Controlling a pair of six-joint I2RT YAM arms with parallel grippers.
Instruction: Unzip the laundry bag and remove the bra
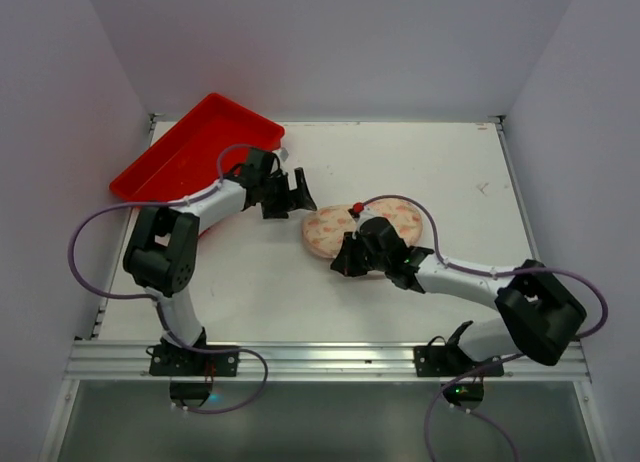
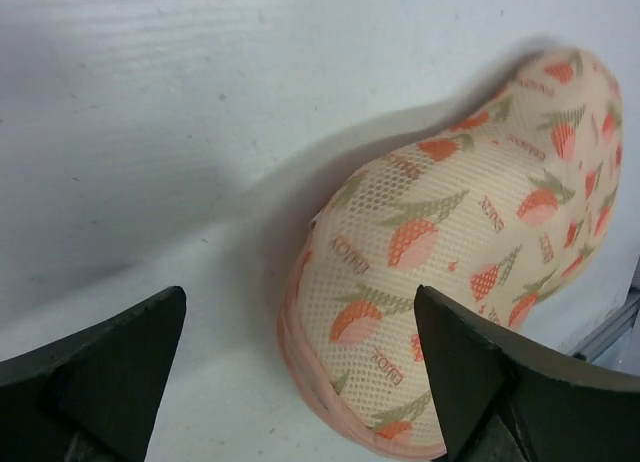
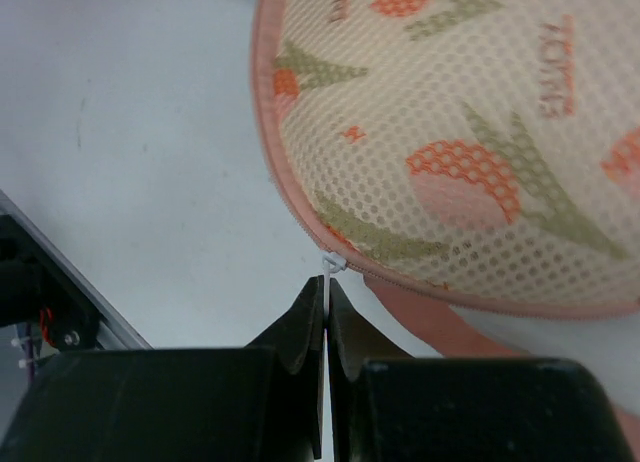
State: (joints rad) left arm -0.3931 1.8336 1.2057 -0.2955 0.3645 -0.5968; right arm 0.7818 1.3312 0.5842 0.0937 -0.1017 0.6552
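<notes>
The laundry bag lies mid-table, a cream mesh pouch with orange-red prints and pink zip edging. In the left wrist view its rounded end sits between and just beyond my open left gripper, with neither finger touching it. From above, the left gripper hovers at the bag's left end. My right gripper is shut on the small white zipper pull at the bag's edge, on its near side. The zip looks partly open beside the pull. The bra is out of view.
A red plastic tray sits at the back left, tilted over the table's corner. White walls enclose the table on three sides. The aluminium rail runs along the near edge by the arm bases.
</notes>
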